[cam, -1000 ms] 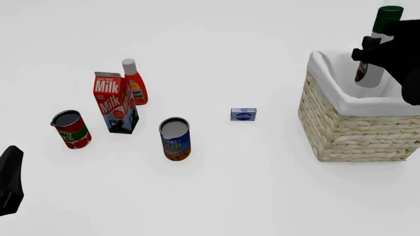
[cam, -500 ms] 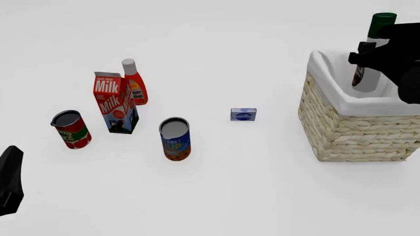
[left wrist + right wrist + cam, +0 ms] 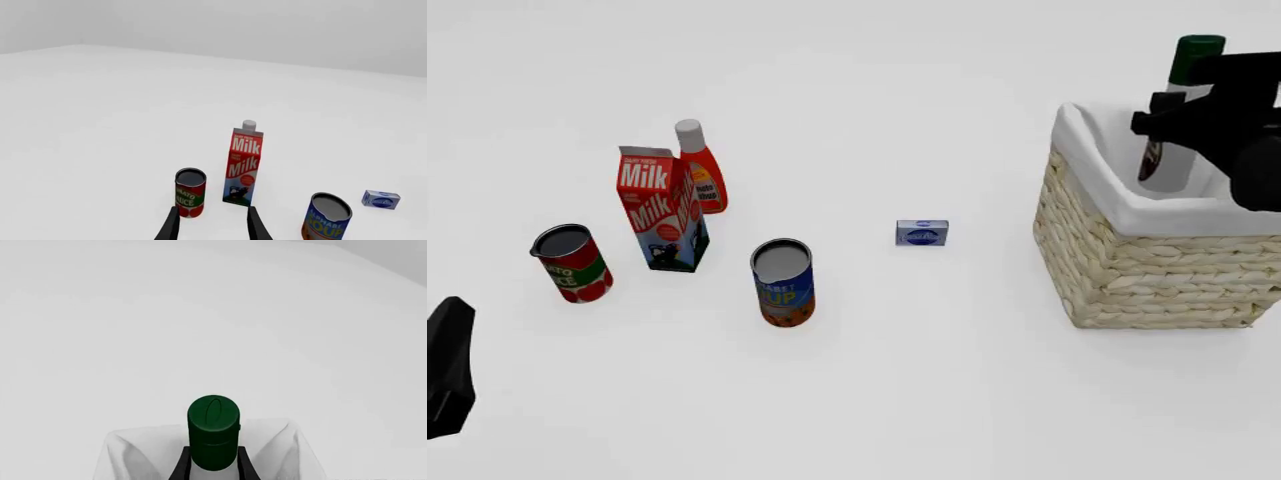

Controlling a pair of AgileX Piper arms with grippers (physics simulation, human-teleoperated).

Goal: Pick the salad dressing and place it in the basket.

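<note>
Front view: right gripper [image 3: 1190, 108] is pinching the salad dressing [image 3: 1173, 120] by its upper body, just under the neck. Bottle is tilting slightly, dark green cap up, lower end sitting inside the basket's [image 3: 1134, 260] white lining, near the back of the opening. Whether its base is touching the basket floor cannot be told. Label too small to read from here. Left gripper [image 3: 446, 368] is sitting low at the near left edge, mostly cut off; its state cannot be told from this view. On the table, well apart from the basket: milk carton [image 3: 663, 210] reading "Milk", orange-red bottle [image 3: 701, 167] just behind it, red can [image 3: 571, 263] to its left, blue can [image 3: 783, 283] lettered "UP" nearer, small blue box [image 3: 922, 233] between cans and basket.

Left wrist view: left gripper fingers [image 3: 169, 228] are standing spread, nothing between them. Carton is reading "Milk" twice; red can showing "AUCE"; blue can showing "SOUP".

Right wrist view: green cap is filling the centre, dark fingers [image 3: 181, 466] pressing both sides of the bottle below it, white lining behind.
</note>
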